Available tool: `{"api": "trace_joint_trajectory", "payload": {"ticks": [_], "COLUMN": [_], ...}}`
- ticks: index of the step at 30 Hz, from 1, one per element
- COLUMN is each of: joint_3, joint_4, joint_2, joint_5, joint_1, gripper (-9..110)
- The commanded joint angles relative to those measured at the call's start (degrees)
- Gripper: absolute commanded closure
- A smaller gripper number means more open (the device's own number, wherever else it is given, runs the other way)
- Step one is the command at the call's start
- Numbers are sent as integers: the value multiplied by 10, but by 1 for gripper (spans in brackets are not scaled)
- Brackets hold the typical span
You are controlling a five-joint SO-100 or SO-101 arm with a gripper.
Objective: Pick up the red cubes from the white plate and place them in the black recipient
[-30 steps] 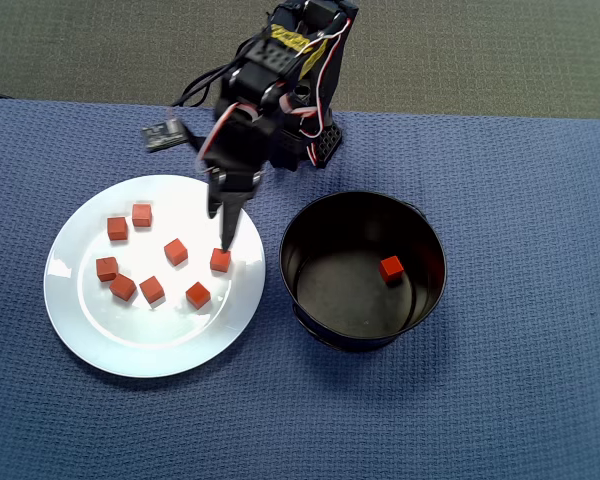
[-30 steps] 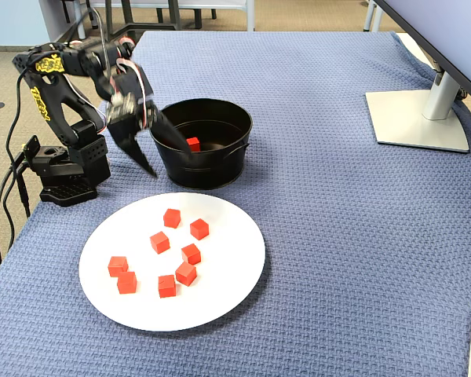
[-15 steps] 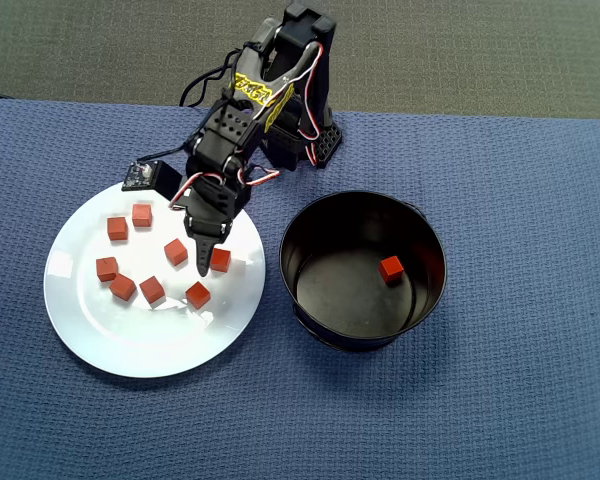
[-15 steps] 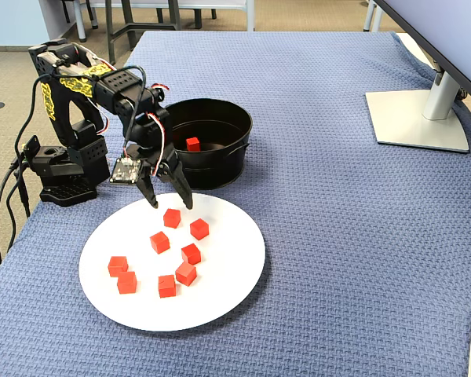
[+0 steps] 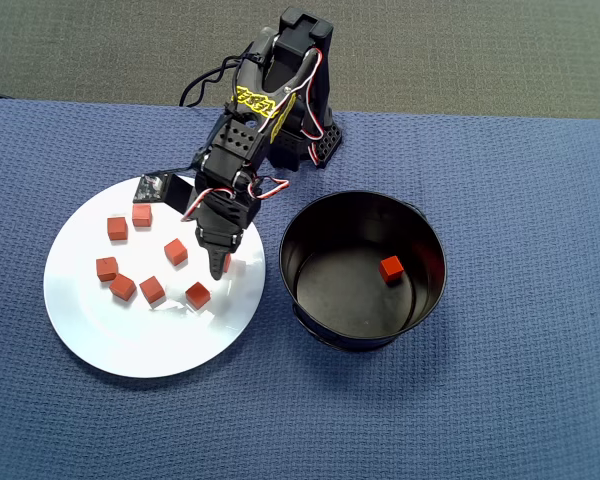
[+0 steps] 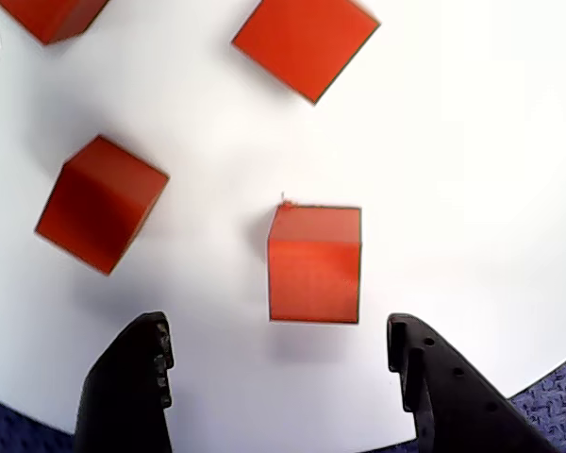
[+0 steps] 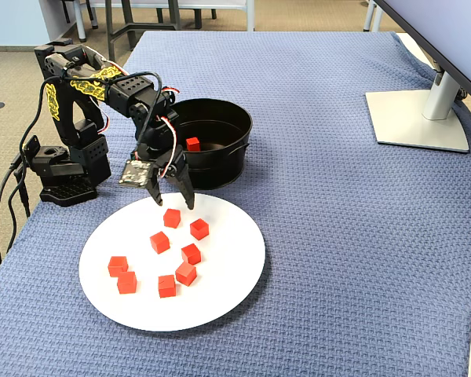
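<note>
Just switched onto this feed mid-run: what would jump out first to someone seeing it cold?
The black arm's open gripper hangs low over the large round white plate, its fingers either side of one small red-orange cube. Seven more such cubes lie scattered on the plate in the overhead view. To the right, the deep black metal pot holds a single red cube.

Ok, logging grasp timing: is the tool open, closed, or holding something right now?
Tool: open, holding nothing, its fingers either side of a cube on the plate.
</note>
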Motion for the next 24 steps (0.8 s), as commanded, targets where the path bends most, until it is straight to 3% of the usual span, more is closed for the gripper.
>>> {"api": "trace_joint_trajectory", "payload": {"ticks": [1,24], "joint_3": [-1,7], "joint_4": [-3,-57], "joint_2": [-3,-54], "joint_5": [-51,-103], "joint_1": [1,43], "gripper": [80,88]}}
